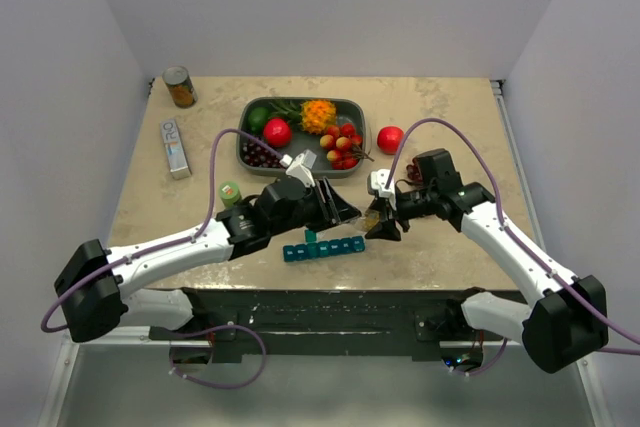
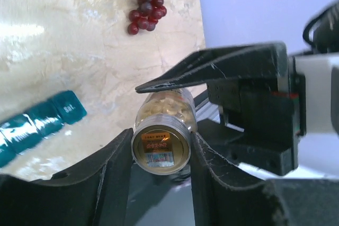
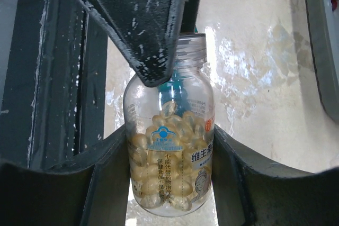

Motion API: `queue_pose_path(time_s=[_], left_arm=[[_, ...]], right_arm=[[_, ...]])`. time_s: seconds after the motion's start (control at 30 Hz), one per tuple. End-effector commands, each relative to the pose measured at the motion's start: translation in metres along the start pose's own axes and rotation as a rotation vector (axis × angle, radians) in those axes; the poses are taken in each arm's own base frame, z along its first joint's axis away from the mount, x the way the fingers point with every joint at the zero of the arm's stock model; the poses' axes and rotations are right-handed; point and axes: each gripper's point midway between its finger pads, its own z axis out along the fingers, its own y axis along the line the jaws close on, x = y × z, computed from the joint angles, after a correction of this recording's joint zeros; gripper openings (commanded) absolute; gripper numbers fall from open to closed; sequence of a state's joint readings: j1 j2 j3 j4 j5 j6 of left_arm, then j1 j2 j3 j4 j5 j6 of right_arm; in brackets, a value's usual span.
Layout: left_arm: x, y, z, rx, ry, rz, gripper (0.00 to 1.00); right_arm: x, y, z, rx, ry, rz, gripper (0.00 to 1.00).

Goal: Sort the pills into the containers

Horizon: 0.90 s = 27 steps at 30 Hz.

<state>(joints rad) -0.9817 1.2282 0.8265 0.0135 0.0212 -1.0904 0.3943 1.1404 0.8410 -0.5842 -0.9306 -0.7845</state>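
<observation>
From where I stand, everything hangs on a clear bottle [image 3: 169, 146] held up off the table [image 1: 450, 247] between the two arms. The right claw [image 1: 385, 222] is clamped on its body from the right, one finger on either side. The bottle lies roughly left to right, with its threaded neck pointing left at the left claw [image 1: 350, 213]. It is about half full of golden capsules [image 3: 167, 130].

The left claw has its fingers either side of that neck end. I can't tell whether they are actually pinching it or only sitting close around it. In the left wrist view the end of the bottle shows a round gold face with print on it, and I can't make out what that is.

The teal pill strip [image 1: 323, 247] lies flat on the table, nearer than both claws and just below them. Its row of compartments runs left to right, about parallel to the bottle. It sits more under the left claw, so I'd guess the bottle's mouth must swing near and downward to reach it.
</observation>
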Motion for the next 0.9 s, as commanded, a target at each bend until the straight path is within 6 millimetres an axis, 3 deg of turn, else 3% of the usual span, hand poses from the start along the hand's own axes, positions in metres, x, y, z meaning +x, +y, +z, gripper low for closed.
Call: queue_pose_path(time_s=[0.0, 0.07, 0.13, 0.2, 0.23, 0.37, 0.53, 0.6, 0.7, 0.87], left_arm=[[0.006, -0.052, 0.001, 0.123, 0.076, -0.346, 0.18], [0.004, -0.055, 0.000, 0.172, 0.057, -0.312, 0.34], [0.001, -0.064, -0.009, 0.236, 0.037, -0.234, 0.68], [0.002, -0.054, -0.014, 0.241, 0.007, -0.133, 0.93], [-0.004, -0.061, -0.026, 0.283, -0.019, -0.098, 0.98], [0.003, -0.046, -0.048, 0.322, -0.042, 0.118, 0.99], [0.044, -0.009, -0.076, 0.344, 0.086, 0.382, 0.99], [0.050, 0.006, -0.086, 0.348, 0.087, 0.541, 0.99], [0.031, 0.008, -0.107, 0.371, -0.063, 0.776, 0.99], [0.010, 0.003, -0.117, 0.424, -0.266, 1.121, 1.00]], right_arm=[[-0.009, -0.026, -0.005, 0.104, -0.024, -0.031, 0.00], [-0.011, -0.024, -0.007, 0.103, -0.035, -0.033, 0.00], [-0.012, -0.024, -0.009, 0.103, -0.039, -0.036, 0.00], [-0.013, -0.023, -0.009, 0.101, -0.042, -0.038, 0.00], [-0.013, -0.023, -0.009, 0.098, -0.043, -0.040, 0.00], [-0.013, -0.021, -0.009, 0.090, -0.044, -0.044, 0.00], [-0.013, -0.017, -0.010, 0.069, -0.046, -0.062, 0.00], [-0.013, -0.012, -0.010, 0.045, -0.048, -0.082, 0.00], [-0.011, -0.007, -0.009, 0.018, -0.048, -0.095, 0.00], [-0.008, 0.003, -0.008, -0.031, -0.064, -0.123, 0.00]])
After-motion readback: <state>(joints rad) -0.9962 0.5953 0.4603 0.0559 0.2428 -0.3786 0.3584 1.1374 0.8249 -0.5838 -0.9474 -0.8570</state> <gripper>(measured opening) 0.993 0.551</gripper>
